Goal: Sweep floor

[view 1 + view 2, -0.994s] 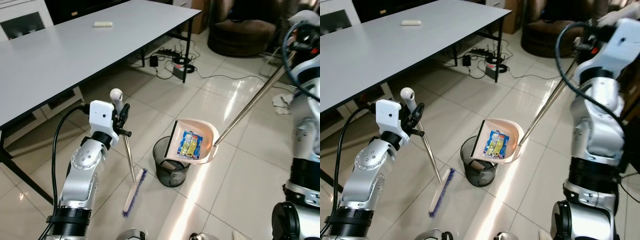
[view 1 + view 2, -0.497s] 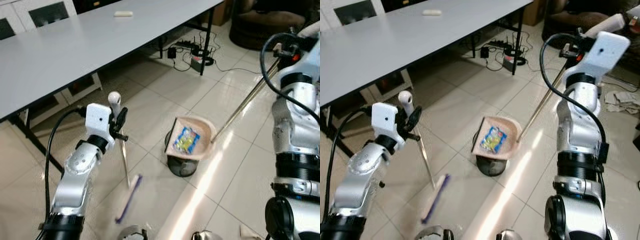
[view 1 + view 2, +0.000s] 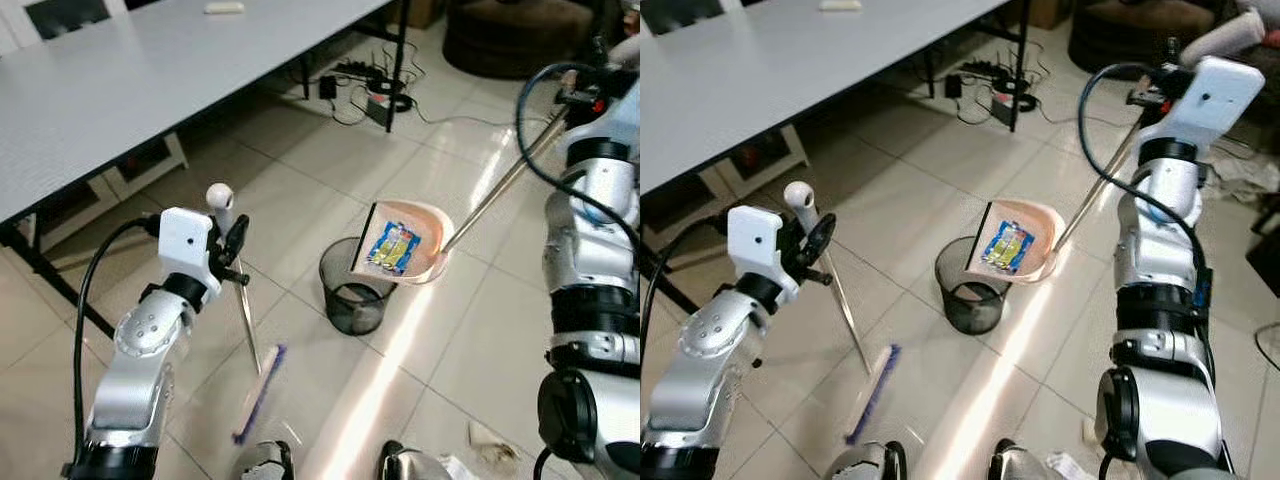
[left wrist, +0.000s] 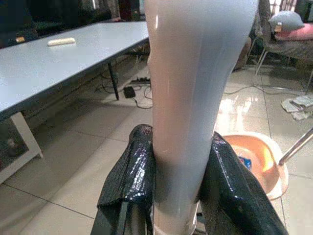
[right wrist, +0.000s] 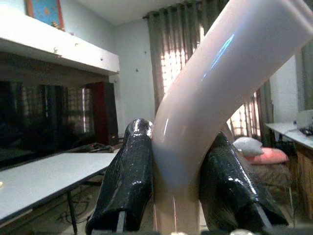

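Surface: a long grey surface (image 3: 120, 80) stands at the far left, with a small pale block (image 3: 224, 8) lying near its far end.
Left claw: the left claw (image 4: 178, 188) is raised at the robot's left, its two black fingers (image 4: 129, 181) pinching the white grip of the broom handle.
Broom: the broom (image 3: 245, 320) leans from the left claw down to the tiled floor (image 3: 300, 190); its thin metal shaft slopes toward the robot's feet, and the head with purple bristles (image 3: 260, 393) rests on the tiles in front of the robot.
Bin: a black mesh bin (image 3: 355, 293) stands on the floor at the middle, well apart from the broom head.
Dustpan: the pinkish dustpan (image 3: 405, 243) hangs tilted over the far-right rim of the bin, its open mouth turned toward the bin.
Litter: a blue and yellow wrapper (image 3: 394, 246) lies inside the dustpan.
Dustpan handle: a long metal rod (image 3: 500, 190) runs from the pan up to the right.
Right claw: the right claw (image 5: 178, 188) is held high at the robot's right, pressed tight on the white curved grip at the top of the dustpan handle.
Far floor: a tangle of cables and a power strip (image 3: 365, 85) lies beyond the surface's leg.
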You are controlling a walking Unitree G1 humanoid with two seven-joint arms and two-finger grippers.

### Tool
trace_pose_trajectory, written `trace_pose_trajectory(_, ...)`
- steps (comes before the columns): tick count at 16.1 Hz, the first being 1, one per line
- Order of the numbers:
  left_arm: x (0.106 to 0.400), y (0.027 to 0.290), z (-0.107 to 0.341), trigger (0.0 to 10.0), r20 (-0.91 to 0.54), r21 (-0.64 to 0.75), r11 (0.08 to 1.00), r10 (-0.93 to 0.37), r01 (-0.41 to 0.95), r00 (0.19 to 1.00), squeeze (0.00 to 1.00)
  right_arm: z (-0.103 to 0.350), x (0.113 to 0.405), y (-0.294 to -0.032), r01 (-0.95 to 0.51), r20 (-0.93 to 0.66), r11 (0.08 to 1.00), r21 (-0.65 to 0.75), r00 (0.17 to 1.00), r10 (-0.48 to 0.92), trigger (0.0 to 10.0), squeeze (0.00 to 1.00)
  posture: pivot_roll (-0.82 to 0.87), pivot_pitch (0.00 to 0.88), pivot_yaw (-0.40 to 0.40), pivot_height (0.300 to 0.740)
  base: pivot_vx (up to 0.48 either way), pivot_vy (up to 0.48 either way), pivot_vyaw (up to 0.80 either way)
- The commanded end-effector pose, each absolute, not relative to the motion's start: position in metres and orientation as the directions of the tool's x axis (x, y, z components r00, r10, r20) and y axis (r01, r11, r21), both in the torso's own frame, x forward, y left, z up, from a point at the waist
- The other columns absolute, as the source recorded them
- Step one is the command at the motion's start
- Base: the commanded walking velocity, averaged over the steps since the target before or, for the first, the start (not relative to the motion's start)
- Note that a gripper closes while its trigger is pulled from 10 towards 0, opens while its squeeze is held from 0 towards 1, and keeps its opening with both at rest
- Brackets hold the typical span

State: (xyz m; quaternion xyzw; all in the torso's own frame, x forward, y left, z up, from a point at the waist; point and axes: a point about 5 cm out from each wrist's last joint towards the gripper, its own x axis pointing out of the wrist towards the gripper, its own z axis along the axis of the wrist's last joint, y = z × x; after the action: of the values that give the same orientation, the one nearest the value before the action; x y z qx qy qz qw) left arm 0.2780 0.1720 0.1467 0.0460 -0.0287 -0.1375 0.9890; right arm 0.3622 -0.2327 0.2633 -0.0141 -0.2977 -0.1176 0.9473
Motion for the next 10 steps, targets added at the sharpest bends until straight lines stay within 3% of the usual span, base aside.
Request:
trace_pose_trajectory(1,0.276,0.177,0.157,10.0,0.078,0.116,0.961,-0.261,0.251,0.962,0.0,0.281,0.362,-0.226,0.207,0.636,0.978,0.019,0.753,-0.172,10.0,0.0,0.14,0.17,0.063,0.74,0.0,0.0,0.0)
trace_pose_trajectory(10,0.27,0.184,0.164,10.0,0.088,0.131,0.968,-0.227,0.215,0.97,0.0,0.284,0.377,-0.155,-0.012,0.71,0.97,-0.243,0.679,0.186,10.0,0.0,0.19,0.181,0.055,0.74,0.0,0.0,0.0)
